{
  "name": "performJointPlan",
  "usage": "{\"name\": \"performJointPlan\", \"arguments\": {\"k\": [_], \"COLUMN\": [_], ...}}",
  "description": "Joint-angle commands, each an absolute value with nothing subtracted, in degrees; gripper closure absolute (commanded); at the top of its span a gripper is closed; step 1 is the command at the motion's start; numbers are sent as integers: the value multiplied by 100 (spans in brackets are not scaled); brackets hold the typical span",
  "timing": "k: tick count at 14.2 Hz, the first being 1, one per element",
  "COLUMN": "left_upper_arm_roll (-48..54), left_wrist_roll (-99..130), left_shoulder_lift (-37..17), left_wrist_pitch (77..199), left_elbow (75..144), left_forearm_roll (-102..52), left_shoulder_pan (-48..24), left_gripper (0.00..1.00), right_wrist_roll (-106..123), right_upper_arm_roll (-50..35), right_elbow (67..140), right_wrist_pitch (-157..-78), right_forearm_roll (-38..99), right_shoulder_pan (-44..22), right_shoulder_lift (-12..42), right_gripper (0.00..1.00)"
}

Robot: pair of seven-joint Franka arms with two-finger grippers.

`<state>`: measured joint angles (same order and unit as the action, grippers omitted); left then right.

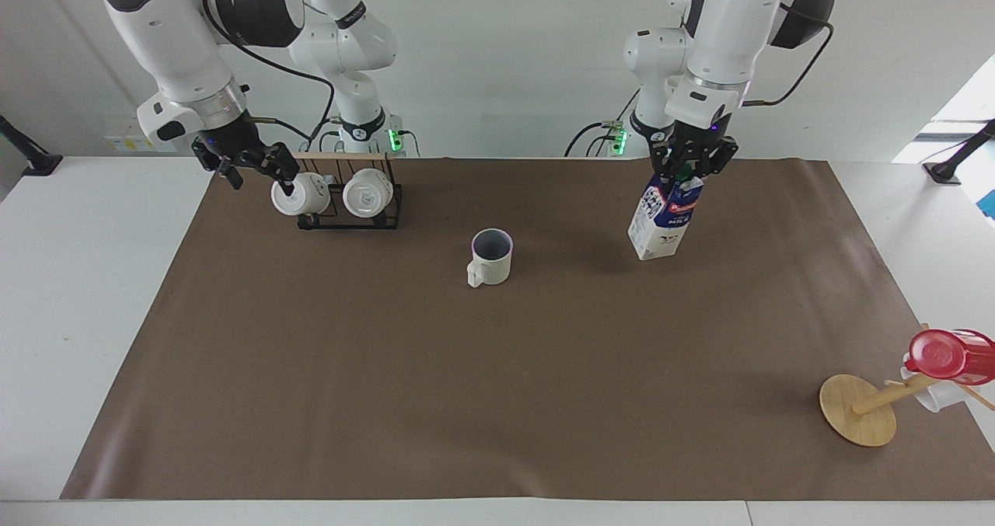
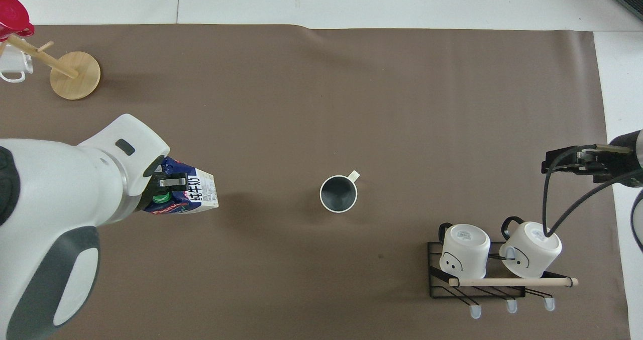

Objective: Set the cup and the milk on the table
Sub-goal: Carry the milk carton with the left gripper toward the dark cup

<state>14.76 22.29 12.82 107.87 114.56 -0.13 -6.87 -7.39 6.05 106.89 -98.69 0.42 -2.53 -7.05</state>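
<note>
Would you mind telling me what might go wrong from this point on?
1. The left gripper holds the milk only by its top, tilted in the air over the mat; it may swing, slip, or topple when set down.
2. The cup stands close by toward the right arm's end, so the carton might knock it.
3. The open right gripper hangs beside the racked mugs and might clip them.

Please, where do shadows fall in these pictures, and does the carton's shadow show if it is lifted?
Facing view: a soft dark patch lies on the mat near the milk carton, apart from its base, which suggests it hangs from the left gripper. Overhead view: a similar patch beside the carton, a faint one by the cup.
</note>
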Motion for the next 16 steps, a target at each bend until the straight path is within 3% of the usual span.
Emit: {"name": "performJointPlan", "arguments": {"k": [1,9,14,16], "left_upper_arm_roll": [1433,1450,1450,1450], "left_wrist_roll": [2872,3752,4297,4420], "left_shoulder_lift": [941,274,-78,-123], "left_wrist_pitch": [10775,11679,11971,12006], "left_elbow": [11189,11127,11144,11162], "left_forearm_roll": [35,114,675,800], "left_shoulder_pan": [-1159,-1818,-2232,-2364], "left_gripper": [56,56,56,56], "right_wrist_roll": [-484,-466,-308,-308], "right_upper_arm_roll": [510,510,519,510], "right_elbow": [10399,9099,8597,8718], "right_wrist_pitch": [-9827,-9213,-8448,-8394], "right_forearm_roll": [-96,-105,-272,-202], "right_shoulder_pan": [-219,-184,-220,-220], "right_shoulder_lift": [-572,-220,-237,-359], "right_gripper": [0,0,0,0]}}
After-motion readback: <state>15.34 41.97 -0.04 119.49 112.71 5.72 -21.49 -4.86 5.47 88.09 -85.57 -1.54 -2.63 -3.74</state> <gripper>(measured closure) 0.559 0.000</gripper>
